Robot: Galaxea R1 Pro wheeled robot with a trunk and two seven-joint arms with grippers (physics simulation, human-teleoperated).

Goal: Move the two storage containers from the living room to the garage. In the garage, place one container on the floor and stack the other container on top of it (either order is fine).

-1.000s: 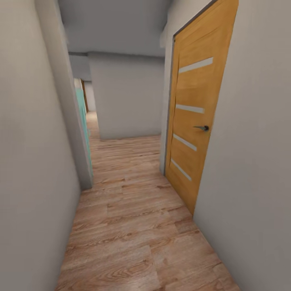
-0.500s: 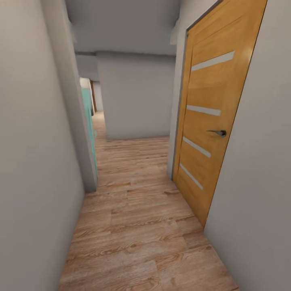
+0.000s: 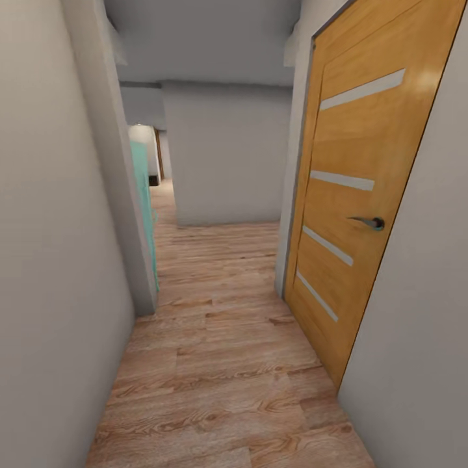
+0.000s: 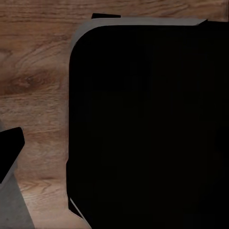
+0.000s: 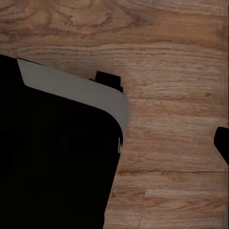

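Observation:
The two storage containers are out of view. I am in a narrow corridor with a light wood-plank floor [image 3: 221,364]. Both wrist views look down at these planks beside my black, grey-edged body [image 4: 152,129] [image 5: 57,162]. A small dark piece [image 4: 7,152] sits at the edge of the left wrist view and another dark piece [image 5: 222,143] at the edge of the right wrist view. Neither shows whether a gripper is open or shut.
An orange-brown door [image 3: 351,195] with a metal handle [image 3: 372,223] stands shut close on my right. A white wall [image 3: 52,260] runs along my left and ends at a teal panel [image 3: 144,208]. A white wall block [image 3: 227,156] faces me, and the passage [image 3: 162,188] continues past its left side.
The whole head view has shifted: the camera has moved forward along the corridor. The door on the right now looks larger and nearer, and so does the wall block ahead.

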